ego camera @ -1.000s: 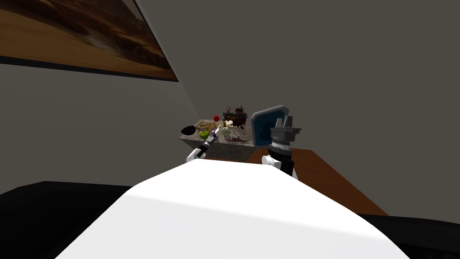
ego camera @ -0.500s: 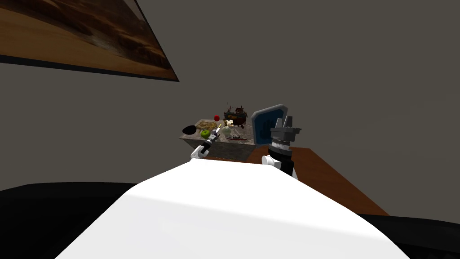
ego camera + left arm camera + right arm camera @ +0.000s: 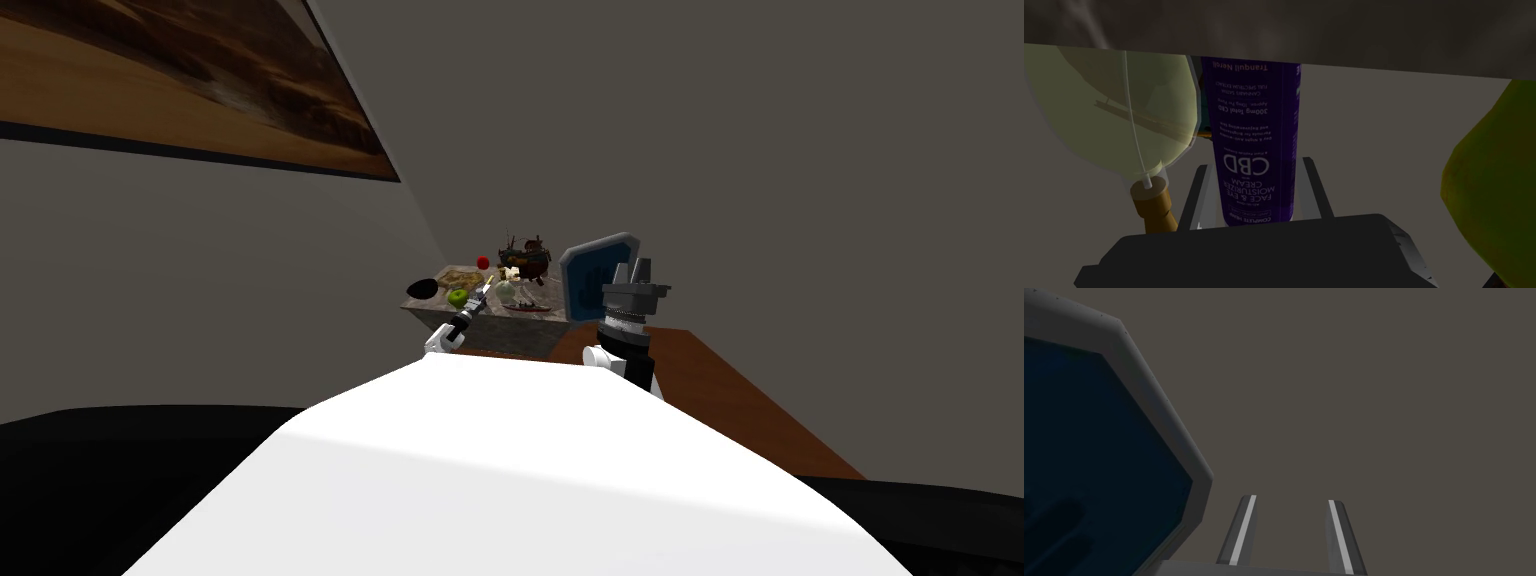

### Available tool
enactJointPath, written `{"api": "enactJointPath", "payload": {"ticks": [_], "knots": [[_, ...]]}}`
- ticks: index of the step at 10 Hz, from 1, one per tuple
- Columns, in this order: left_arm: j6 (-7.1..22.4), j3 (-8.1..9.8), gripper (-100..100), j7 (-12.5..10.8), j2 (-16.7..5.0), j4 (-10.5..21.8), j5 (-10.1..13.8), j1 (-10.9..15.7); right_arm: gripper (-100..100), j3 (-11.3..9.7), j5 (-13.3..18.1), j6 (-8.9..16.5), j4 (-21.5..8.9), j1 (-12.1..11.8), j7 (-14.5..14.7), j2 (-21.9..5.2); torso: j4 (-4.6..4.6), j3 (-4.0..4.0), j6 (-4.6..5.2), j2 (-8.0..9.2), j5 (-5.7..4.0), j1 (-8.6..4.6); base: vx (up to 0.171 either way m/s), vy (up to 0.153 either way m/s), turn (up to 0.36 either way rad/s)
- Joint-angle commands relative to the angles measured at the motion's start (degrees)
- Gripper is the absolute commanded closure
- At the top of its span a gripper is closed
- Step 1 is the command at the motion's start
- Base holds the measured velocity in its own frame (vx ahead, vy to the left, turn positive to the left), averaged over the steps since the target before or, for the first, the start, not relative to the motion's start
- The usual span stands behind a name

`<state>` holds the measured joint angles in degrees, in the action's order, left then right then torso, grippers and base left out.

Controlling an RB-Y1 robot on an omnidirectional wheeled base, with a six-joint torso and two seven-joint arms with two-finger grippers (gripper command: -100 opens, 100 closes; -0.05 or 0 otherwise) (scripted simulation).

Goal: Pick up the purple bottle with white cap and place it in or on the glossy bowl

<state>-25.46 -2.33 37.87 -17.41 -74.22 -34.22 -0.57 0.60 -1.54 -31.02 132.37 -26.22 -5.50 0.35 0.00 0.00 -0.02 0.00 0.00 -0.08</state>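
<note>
A purple bottle point(image 3: 1255, 150) with white lettering stands between the fingers point(image 3: 1200, 200) of my left gripper point(image 3: 1255, 195), which press against its sides; its cap is hidden. In the head view the left gripper point(image 3: 487, 288) reaches over the small stone-topped table point(image 3: 500, 322). A glossy black bowl point(image 3: 420, 289) sits at the table's left end, left of the gripper. My right gripper point(image 3: 634, 270) is raised to the right of the table, its fingers point(image 3: 1242, 533) apart with nothing between them.
Close beside the bottle stand a pale glass bulb with a brown top point(image 3: 1124, 115) and a green apple point(image 3: 1499, 185). The table also carries the green apple point(image 3: 457, 297), a red ball point(image 3: 482, 263) and a dark model ship point(image 3: 525, 258). A blue grey-framed panel point(image 3: 592, 278) stands by the right gripper.
The head view has shifted very slightly. Both arms stay where they were, the left one over the table.
</note>
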Motion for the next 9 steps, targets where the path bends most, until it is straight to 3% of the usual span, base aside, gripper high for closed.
{"api": "enactJointPath", "payload": {"ticks": [1,2,3,8,9], "knots": [[0.0,0.0,100,0.0,0.0,0.0,0.0,0.0,0,0.0,0.0,0.0,0.0,0.0,0.0,0.0,0.0,0.0,0.0,0.0,0.0,0.0,0.0,0.0,0.0],[0.0,-0.01,0,-0.01,0.0,0.0,0.0,0.0,0,0.0,0.0,0.0,0.0,0.0,0.0,0.0,0.0,0.0,0.0,0.0,-0.01,0.0,0.0,0.0,0.0],[-1.2,0.32,100,-0.55,-0.84,-1.17,0.14,-1.93,0,0.0,0.0,0.0,0.0,0.0,0.0,0.0,0.01,0.0,0.0,0.0,-0.01,0.0,0.029,-0.03,0.033],[-4.47,1.23,100,-1.81,-3.0,-4.83,0.39,-7.84,0,0.0,0.0,0.0,0.0,-0.01,0.0,0.0,-0.21,-0.14,-0.11,-0.08,0.05,-0.1,0.051,-0.047,0.037],[-4.51,1.39,100,-1.33,-2.55,-4.0,0.45,-6.9,0,0.0,0.0,0.0,0.0,-0.01,0.0,0.0,-0.29,-0.17,-0.13,-0.06,0.1,-0.03,0.017,-0.015,0.012]]}}
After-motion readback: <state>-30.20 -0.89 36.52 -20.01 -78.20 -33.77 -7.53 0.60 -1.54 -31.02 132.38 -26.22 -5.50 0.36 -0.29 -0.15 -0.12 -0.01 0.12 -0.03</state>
